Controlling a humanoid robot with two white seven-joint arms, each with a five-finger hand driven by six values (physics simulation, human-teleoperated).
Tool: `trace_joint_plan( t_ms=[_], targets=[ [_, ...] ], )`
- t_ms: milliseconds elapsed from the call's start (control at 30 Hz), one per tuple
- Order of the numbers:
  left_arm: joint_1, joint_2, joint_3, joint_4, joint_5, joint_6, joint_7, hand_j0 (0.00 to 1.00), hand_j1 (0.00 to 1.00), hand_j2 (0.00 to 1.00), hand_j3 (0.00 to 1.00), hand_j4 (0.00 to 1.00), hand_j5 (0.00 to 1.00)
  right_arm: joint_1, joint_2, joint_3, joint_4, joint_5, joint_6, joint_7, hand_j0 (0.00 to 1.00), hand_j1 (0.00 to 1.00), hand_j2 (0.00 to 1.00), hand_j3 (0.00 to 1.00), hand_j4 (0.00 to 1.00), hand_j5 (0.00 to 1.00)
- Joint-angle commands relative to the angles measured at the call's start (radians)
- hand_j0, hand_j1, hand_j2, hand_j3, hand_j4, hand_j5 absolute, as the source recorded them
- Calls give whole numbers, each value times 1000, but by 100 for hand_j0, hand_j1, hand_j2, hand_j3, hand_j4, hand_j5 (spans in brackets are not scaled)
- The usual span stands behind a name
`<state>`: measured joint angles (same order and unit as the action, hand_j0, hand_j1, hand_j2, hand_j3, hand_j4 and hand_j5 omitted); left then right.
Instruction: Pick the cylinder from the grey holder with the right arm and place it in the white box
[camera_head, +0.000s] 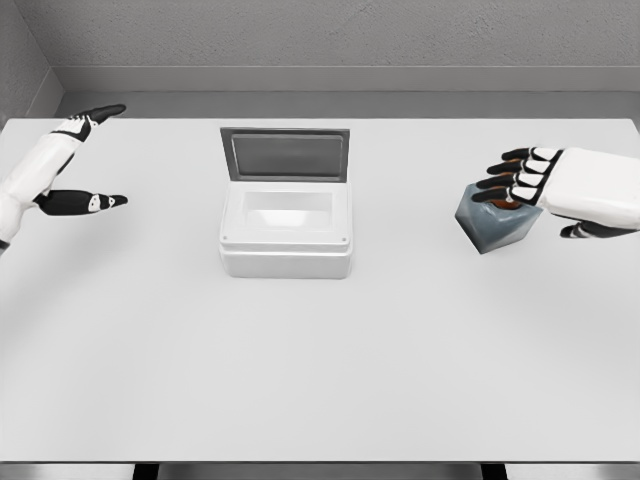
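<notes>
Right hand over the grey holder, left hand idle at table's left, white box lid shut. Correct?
Not quite: the white box is open, its lid standing upright at the back, as the head view shows. The rest holds: right hand over the grey holder, left hand idle at the table's left.

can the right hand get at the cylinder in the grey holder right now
Probably yes. The right hand is already over the grey holder, fingers curled above the cylinder poking from its top, and nothing lies between them. Whether they touch it yet is unclear.
</notes>
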<state>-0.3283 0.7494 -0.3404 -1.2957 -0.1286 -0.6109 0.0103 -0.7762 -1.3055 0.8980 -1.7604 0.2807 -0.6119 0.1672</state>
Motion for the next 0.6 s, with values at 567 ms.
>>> trace_joint_plan(
  t_ms=[567],
  targets=[
    [-58,-42,-8,3,563,98,-604,100,100,100,100,100,100,-279,341,53,314,-83,1,444,99,99,99,99,99,99]
  ],
)
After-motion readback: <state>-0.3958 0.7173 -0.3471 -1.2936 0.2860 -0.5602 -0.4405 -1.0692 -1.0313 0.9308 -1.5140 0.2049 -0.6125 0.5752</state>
